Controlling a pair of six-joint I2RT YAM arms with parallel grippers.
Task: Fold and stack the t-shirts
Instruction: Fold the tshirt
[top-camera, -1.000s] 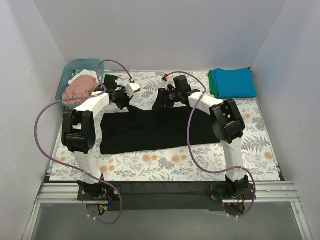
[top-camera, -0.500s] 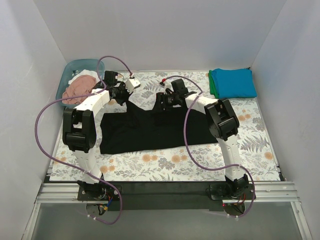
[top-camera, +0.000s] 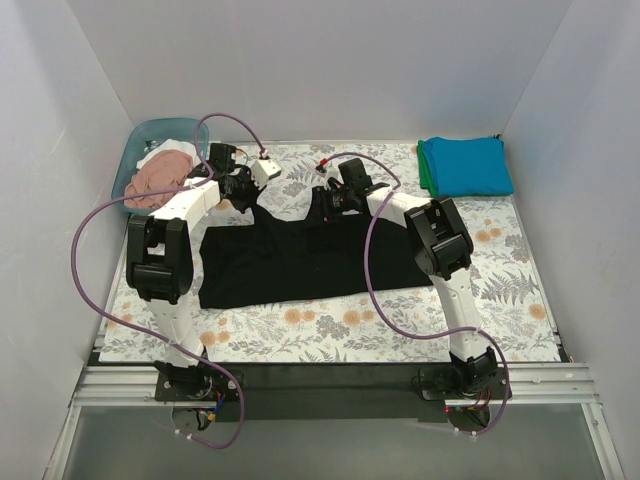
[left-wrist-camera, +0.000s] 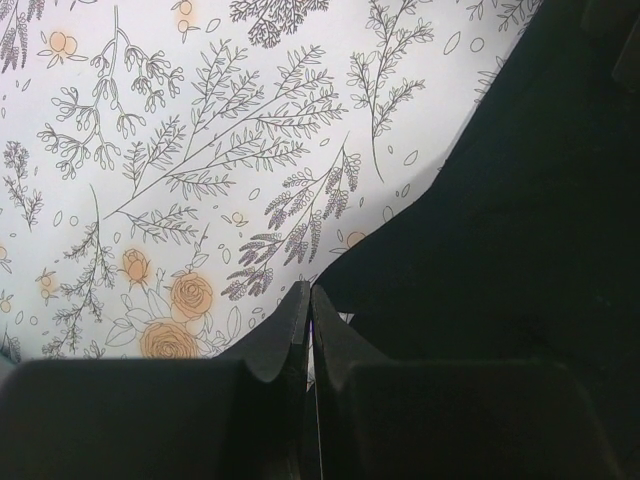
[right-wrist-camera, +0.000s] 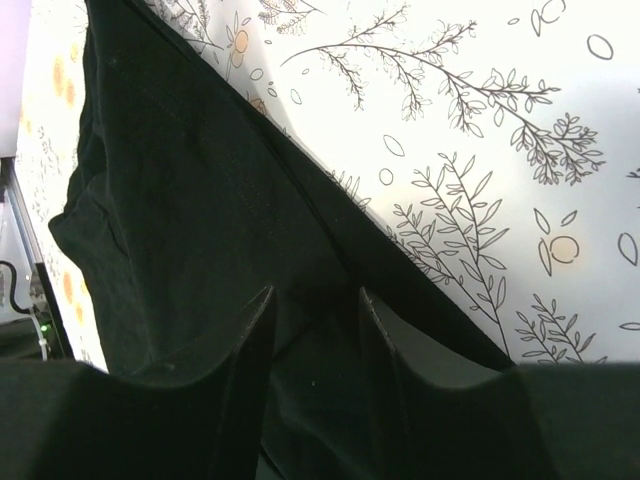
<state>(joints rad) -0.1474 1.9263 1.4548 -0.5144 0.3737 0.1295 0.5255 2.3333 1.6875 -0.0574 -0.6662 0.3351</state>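
The left gripper (left-wrist-camera: 309, 312) is pinched tight on the far edge of the black shirt (top-camera: 300, 262), which spreads behind both grippers, while the right gripper (right-wrist-camera: 313, 325) is closing on a fold beside it.

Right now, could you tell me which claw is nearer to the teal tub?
Left. The left claw sits just right of the tub, at the black t-shirt's far edge; the right claw is farther right along that edge.
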